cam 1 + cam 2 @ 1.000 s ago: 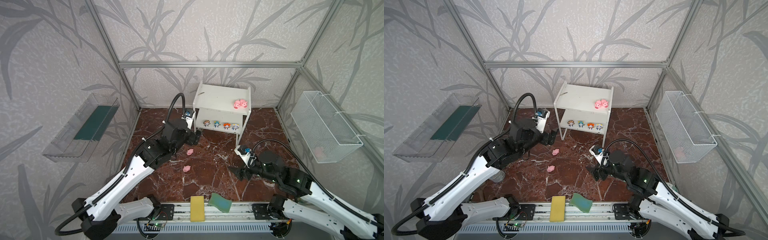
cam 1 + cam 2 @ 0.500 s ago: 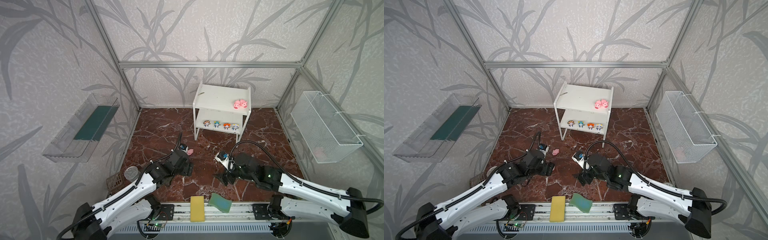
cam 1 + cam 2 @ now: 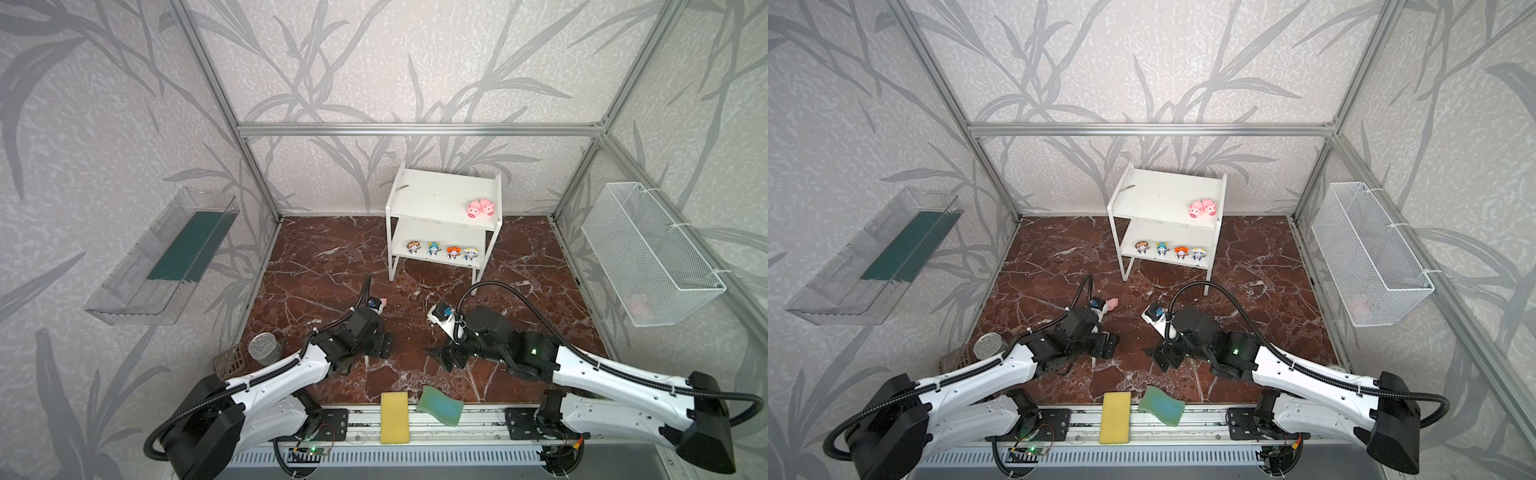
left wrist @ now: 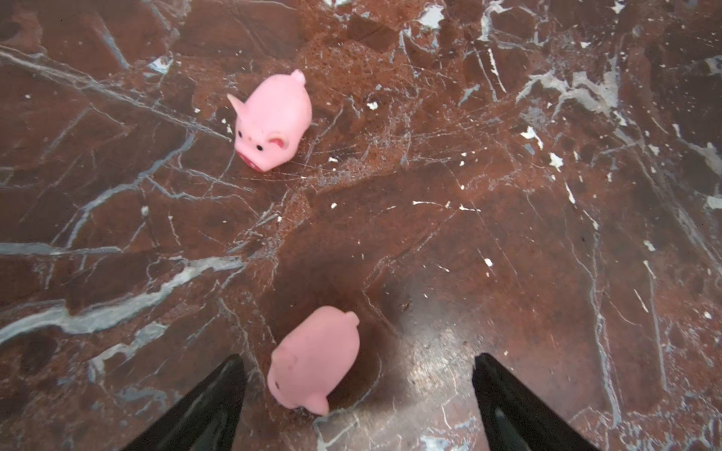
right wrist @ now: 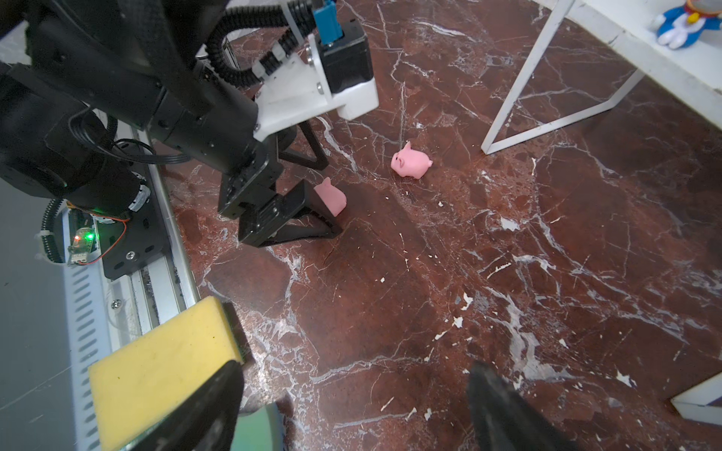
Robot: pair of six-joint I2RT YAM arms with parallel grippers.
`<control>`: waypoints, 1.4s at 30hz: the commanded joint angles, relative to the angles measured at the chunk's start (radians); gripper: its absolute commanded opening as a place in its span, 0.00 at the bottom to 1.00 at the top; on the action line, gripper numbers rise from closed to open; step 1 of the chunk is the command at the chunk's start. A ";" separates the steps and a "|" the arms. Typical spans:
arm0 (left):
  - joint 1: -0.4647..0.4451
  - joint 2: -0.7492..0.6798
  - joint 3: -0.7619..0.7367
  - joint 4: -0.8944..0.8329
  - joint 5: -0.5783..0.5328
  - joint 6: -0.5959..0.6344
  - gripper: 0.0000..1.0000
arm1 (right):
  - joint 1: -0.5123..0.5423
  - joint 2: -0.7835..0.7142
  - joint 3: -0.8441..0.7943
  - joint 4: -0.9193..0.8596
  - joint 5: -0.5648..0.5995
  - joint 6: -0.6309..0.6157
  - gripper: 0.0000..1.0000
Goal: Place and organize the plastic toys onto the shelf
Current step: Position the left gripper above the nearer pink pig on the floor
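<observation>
The white two-tier shelf (image 3: 432, 195) (image 3: 1158, 191) stands at the back. Two pink pigs (image 3: 481, 208) sit on its top board, and a row of several cartoon figurines (image 3: 442, 250) on the lower one. Two more pigs lie on the marble floor. One pig (image 4: 314, 359) (image 5: 331, 197) lies between the open jaws of my left gripper (image 4: 357, 359) (image 3: 384, 345), close to one finger; contact is not clear. The other pig (image 4: 273, 117) (image 5: 411, 164) (image 3: 1112, 304) lies a little beyond it. My right gripper (image 5: 353, 369) (image 3: 441, 358) is open and empty, low over the floor.
A yellow sponge (image 3: 395, 417) and a green sponge (image 3: 440, 405) lie at the front edge, just under my right gripper. A tin can (image 3: 264, 345) and a small brown basket (image 3: 228, 361) stand front left. A clear tray (image 3: 166, 257) and a wire basket (image 3: 648, 253) hang on the side walls.
My left gripper has come down from beside the shelf to the floor, over one pig. The right arm swung left and forward. The right arm has barely moved in the last half second, but the left has shifted right.
</observation>
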 commanded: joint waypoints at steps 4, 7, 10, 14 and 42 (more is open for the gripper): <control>0.014 0.075 0.060 0.005 -0.040 -0.032 0.92 | 0.006 -0.010 -0.016 0.015 0.013 -0.005 0.89; 0.014 0.095 0.058 0.011 -0.025 -0.059 0.92 | 0.007 -0.015 -0.018 0.013 0.017 -0.008 0.90; 0.014 0.118 0.053 0.030 0.017 -0.086 0.92 | 0.006 -0.015 -0.021 0.013 0.020 -0.011 0.90; 0.015 0.147 0.059 0.086 0.136 -0.080 0.92 | 0.007 -0.009 -0.020 0.021 0.020 -0.012 0.90; -0.034 -0.005 0.153 -0.220 0.130 -0.124 0.82 | 0.006 0.007 -0.024 0.030 0.023 -0.029 0.90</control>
